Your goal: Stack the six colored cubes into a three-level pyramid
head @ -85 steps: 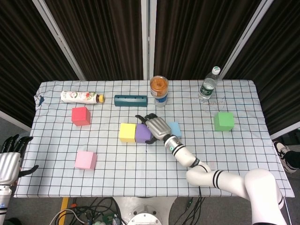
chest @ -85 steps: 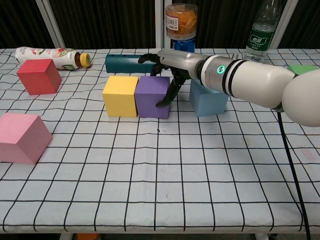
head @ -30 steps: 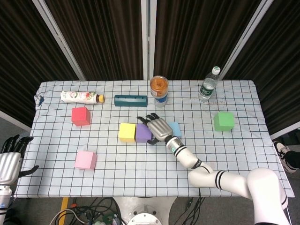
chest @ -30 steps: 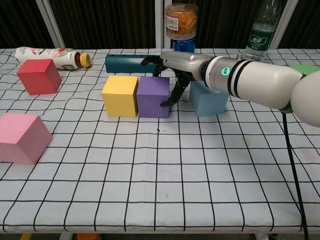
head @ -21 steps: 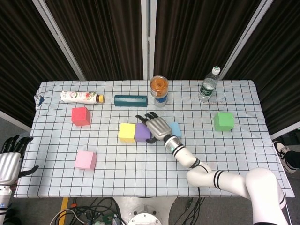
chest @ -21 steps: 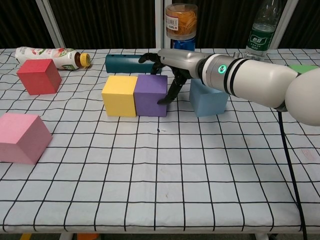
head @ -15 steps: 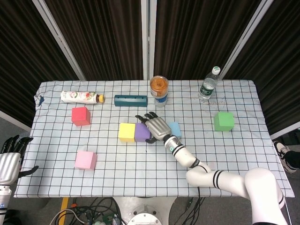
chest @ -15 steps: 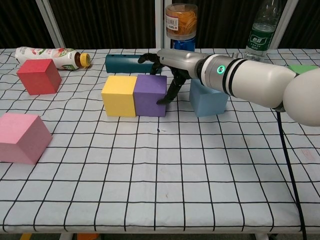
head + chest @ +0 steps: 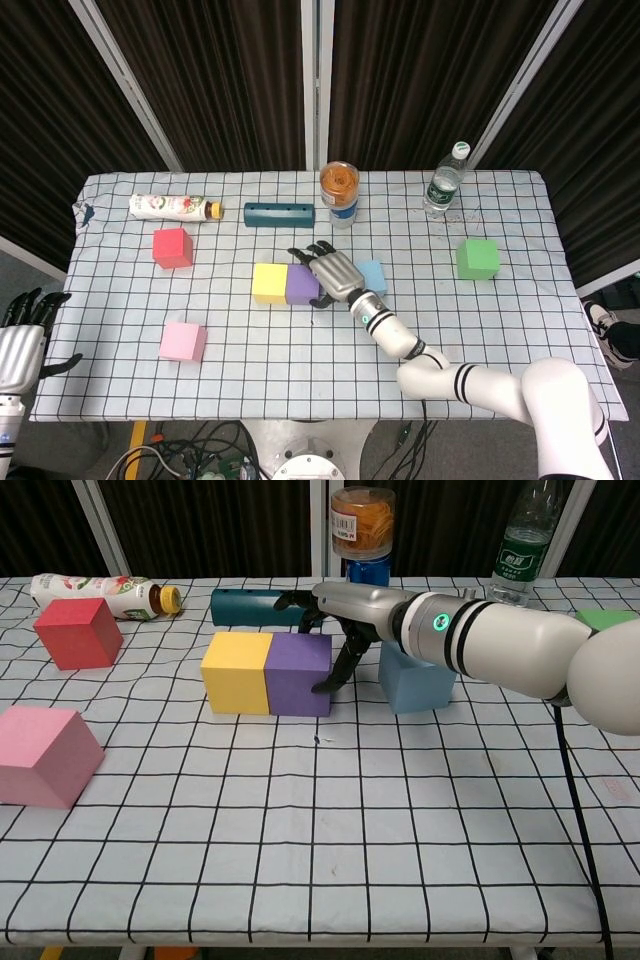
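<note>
The yellow cube (image 9: 269, 283) (image 9: 234, 672) and purple cube (image 9: 301, 285) (image 9: 297, 674) sit side by side, touching, mid-table. My right hand (image 9: 331, 272) (image 9: 345, 615) is over the purple cube's right side, fingers spread; one finger presses its right face and others reach behind it. It grips nothing. The blue cube (image 9: 373, 275) (image 9: 418, 680) stands just right of the hand. The red cube (image 9: 172, 247) (image 9: 72, 632), pink cube (image 9: 182, 341) (image 9: 40, 755) and green cube (image 9: 477, 258) (image 9: 605, 618) lie apart. My left hand (image 9: 20, 335) hangs off the table's left edge, fingers apart.
Along the back are a lying drink bottle (image 9: 172, 207), a dark teal block (image 9: 279, 214), a clear jar of orange things on a blue can and a water bottle (image 9: 446, 180). The checkered tablecloth (image 9: 300, 360) covers the table.
My right hand has nudged the purple cube left until it sits flush against the yellow cube; both slid slightly left. The left hand has not moved.
</note>
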`<move>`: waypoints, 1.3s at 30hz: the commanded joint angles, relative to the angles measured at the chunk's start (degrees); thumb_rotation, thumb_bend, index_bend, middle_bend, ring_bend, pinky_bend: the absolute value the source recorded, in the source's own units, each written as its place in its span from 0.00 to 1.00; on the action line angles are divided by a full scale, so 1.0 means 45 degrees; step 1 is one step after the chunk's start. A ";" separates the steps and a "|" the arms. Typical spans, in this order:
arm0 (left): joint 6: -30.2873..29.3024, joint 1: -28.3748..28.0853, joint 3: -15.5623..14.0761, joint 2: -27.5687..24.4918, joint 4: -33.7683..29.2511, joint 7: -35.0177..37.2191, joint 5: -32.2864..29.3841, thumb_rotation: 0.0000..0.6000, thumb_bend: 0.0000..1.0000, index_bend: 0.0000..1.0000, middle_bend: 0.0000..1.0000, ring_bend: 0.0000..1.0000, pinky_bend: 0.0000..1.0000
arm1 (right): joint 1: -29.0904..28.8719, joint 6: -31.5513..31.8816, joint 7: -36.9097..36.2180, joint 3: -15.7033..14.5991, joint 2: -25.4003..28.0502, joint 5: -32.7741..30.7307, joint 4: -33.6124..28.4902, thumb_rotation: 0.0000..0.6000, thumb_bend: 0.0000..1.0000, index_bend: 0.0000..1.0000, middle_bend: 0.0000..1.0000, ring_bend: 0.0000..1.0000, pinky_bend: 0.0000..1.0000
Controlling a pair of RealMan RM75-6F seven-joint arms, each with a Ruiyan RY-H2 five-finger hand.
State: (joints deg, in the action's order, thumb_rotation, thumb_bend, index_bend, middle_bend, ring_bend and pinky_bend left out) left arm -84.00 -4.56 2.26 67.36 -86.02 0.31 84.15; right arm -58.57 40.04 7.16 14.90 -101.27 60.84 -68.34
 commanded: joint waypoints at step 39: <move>-0.0199 -0.0131 0.0051 -0.0095 -0.0242 -0.0224 0.0365 1.00 0.00 0.15 0.14 0.05 0.08 | 0.2994 0.2492 -0.1224 -0.0718 0.5421 0.1356 -0.5312 1.00 0.15 0.00 0.18 0.01 0.00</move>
State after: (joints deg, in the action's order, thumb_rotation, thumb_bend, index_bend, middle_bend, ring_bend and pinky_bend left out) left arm -84.94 -5.11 2.50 66.96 -87.07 -0.65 85.77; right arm -47.87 49.35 3.95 12.95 -80.22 64.83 -89.63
